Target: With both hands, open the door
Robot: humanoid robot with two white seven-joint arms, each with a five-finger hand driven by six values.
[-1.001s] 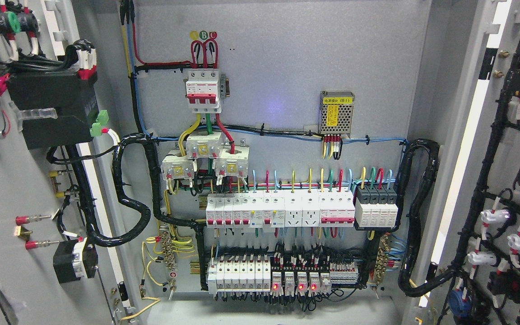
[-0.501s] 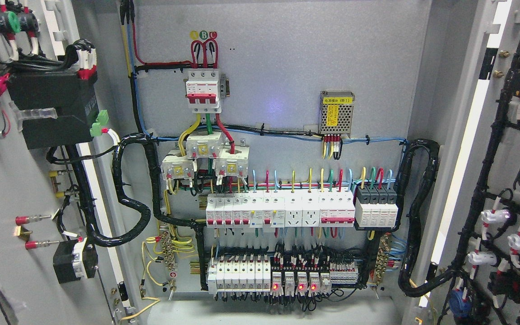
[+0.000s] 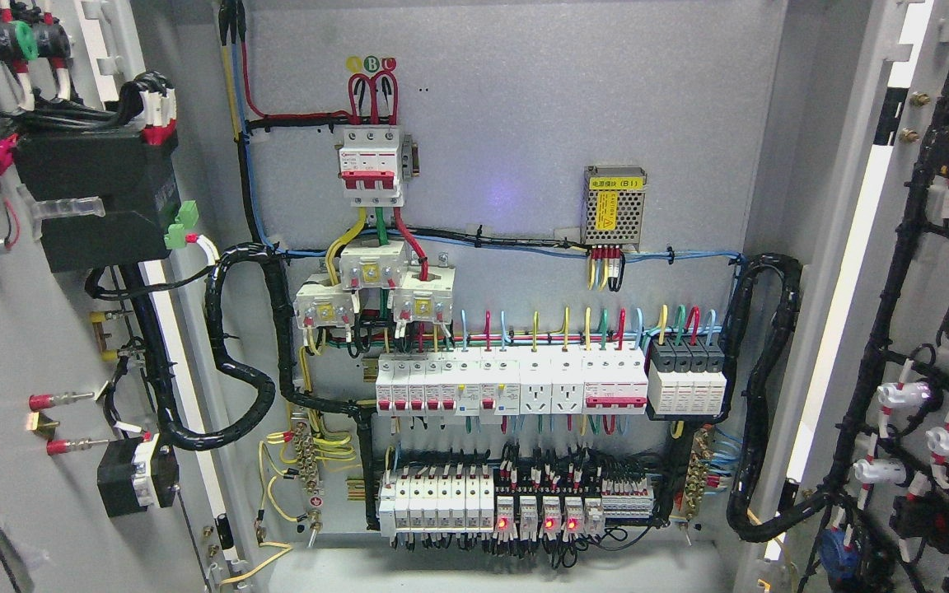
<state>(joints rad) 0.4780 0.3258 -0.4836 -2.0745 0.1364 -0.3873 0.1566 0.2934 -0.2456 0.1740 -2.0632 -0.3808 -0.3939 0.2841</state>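
Both cabinet doors stand swung wide. The left door (image 3: 21, 354) shows its grey inner face at the picture's left, carrying a black box and wiring. The right door (image 3: 927, 272) fills the right edge, its inner face covered with black cable looms and white lamp backs. Between them the cabinet's grey back panel (image 3: 524, 123) is in full view. Neither of my hands nor arms shows anywhere in the head view.
On the back panel sit a red-and-white main breaker (image 3: 371, 169), a small perforated power supply (image 3: 614, 206), a row of white breakers (image 3: 511, 385) and relays with red lights (image 3: 536, 511). Thick black conduit (image 3: 231, 346) loops to each door.
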